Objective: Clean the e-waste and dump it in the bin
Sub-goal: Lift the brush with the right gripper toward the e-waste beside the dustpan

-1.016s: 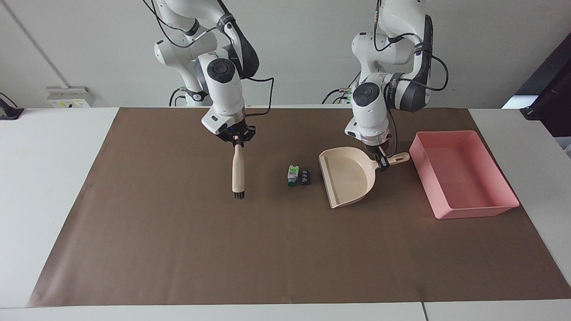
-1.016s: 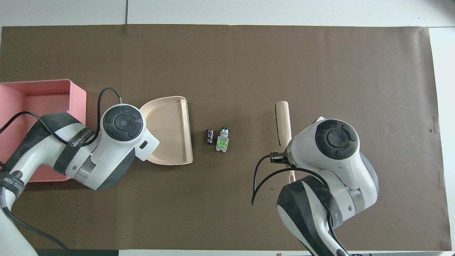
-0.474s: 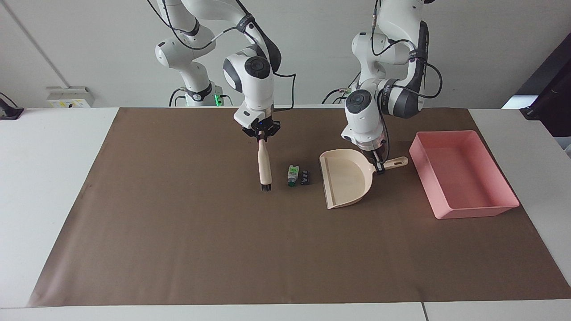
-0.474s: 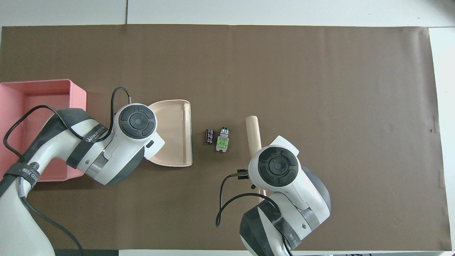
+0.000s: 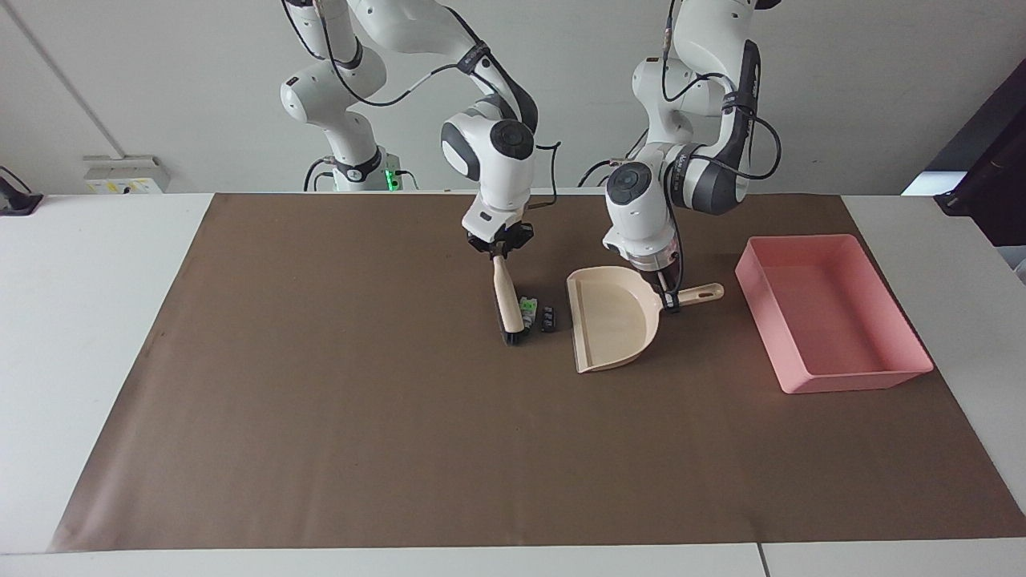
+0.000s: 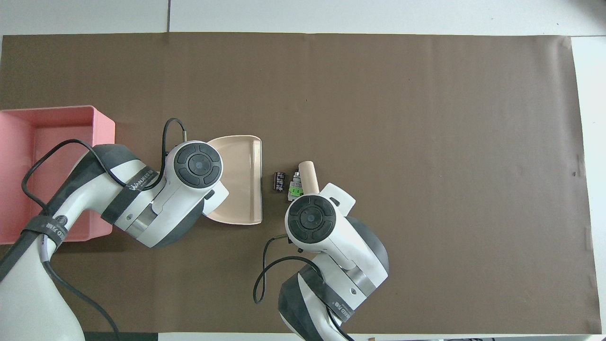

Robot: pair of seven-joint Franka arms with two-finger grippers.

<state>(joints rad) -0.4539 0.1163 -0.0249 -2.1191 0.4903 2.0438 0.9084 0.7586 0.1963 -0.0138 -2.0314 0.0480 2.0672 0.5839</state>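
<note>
Two arms, facing view: both are over the brown mat (image 5: 401,449) that covers the white tabletop (image 5: 88,320).
Right gripper (image 5: 498,247): jaws clenched on the top of the brush (image 5: 506,300), which hangs with its dark bristles at the mat.
Change, brush: a second ago it hung well apart from the parts, toward the right arm's end; now its bristle end is just beside the white-and-green part (image 5: 527,308), possibly touching it.
Left gripper (image 5: 667,295): jaws clenched on the handle of the dustpan (image 5: 609,328), whose open mouth faces the parts.
Change, dustpan: it has slid a little toward the parts and now lies near the black part (image 5: 548,318).
Bin (image 5: 834,312): at the left arm's end of the mat, beside the dustpan handle, unmoved and with nothing in it.
Overhead view, e-waste: black part (image 6: 279,181) and white-and-green part (image 6: 295,187) lie side by side between the dustpan (image 6: 241,180) and the brush (image 6: 310,176), neither one inside the bin (image 6: 102,128).
Overhead view, arms: both wrists cover their jaws; the right wrist has come across from the right arm's end to sit over the brush handle.
Overhead view, parts: both lie where they lay a second ago.
</note>
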